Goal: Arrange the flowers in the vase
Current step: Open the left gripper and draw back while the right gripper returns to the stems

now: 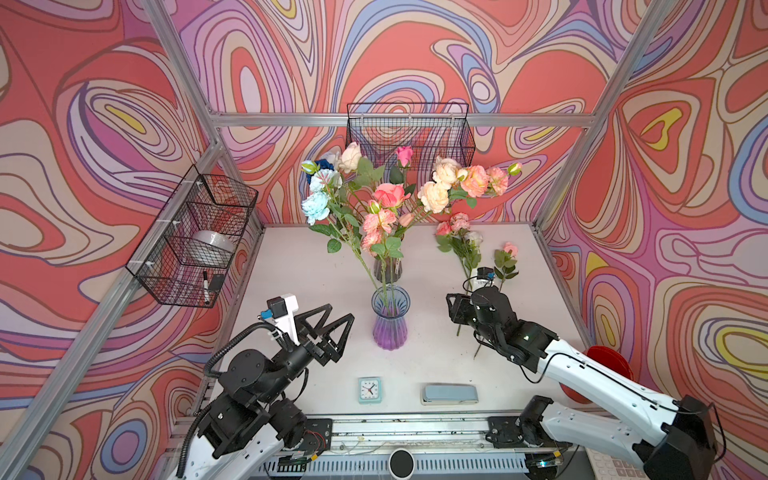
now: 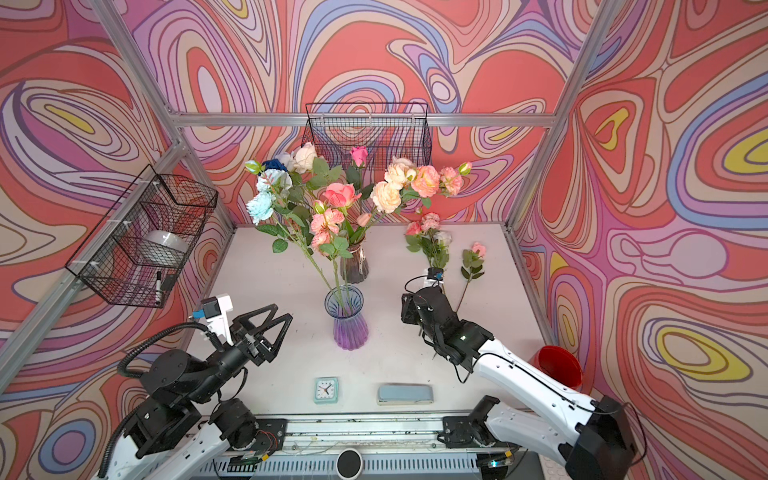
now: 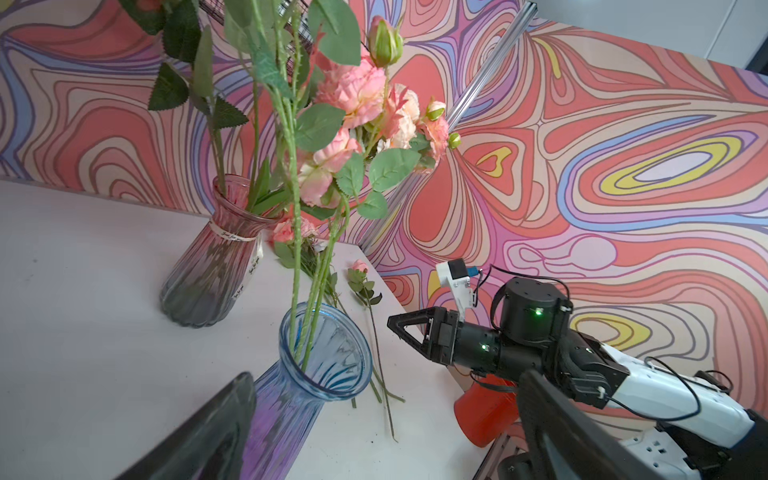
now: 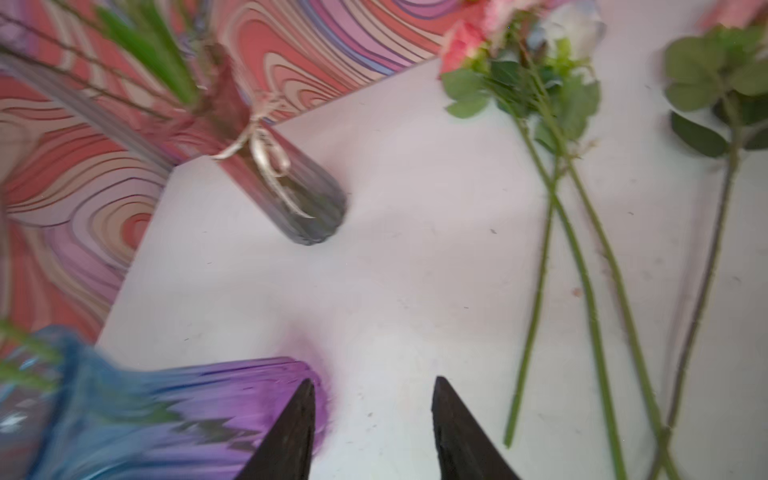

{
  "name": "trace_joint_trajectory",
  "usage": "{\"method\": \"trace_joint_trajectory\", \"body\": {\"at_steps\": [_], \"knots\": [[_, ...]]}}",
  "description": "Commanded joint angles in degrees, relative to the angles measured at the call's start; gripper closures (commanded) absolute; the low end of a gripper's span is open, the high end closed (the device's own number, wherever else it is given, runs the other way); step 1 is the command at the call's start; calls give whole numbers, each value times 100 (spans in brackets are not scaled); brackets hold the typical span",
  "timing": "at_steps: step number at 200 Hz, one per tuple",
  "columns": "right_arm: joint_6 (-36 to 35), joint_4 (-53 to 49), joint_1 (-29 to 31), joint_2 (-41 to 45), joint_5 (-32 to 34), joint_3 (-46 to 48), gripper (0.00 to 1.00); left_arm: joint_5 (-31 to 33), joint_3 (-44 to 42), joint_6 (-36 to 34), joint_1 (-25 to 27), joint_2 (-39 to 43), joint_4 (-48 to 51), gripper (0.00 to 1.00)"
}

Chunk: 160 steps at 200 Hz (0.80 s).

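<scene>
A few flowers [image 1: 465, 249] lie loose on the table [image 1: 291, 270] right of the blue vase [image 1: 390, 320], stems toward me, handy, I judge, for a low pick; the rest stand in it and in the dark vase [image 1: 388, 268] behind. My right gripper [image 4: 374, 380] hovers near those stems, jaws half open, empty. My left gripper [image 1: 341, 311] hangs beside the blue vase, jaws wide, holding nothing.

leafy flowers [image 1: 390, 194] upright in blue-purple vase [image 1: 390, 328] and grey vase [image 1: 395, 270], loose stems [image 1: 465, 249] flat nearby
</scene>
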State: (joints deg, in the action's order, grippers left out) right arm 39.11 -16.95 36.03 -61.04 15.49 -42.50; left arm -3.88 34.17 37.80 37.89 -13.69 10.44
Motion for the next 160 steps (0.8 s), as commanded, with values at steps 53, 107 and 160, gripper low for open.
{"method": "trace_joint_trajectory", "body": {"at_steps": [53,107,160], "knots": [[-349,-424,-2166,-1885,-922,-590,63,177,-70,201,26,334,871,0],[44,-296,-3087,-2789,-678,-937,58,230,-166,277,26,560,977,0],[17,-620,-3273,-3856,-444,-1668,61,305,-97,231,26,587,1101,0]]}}
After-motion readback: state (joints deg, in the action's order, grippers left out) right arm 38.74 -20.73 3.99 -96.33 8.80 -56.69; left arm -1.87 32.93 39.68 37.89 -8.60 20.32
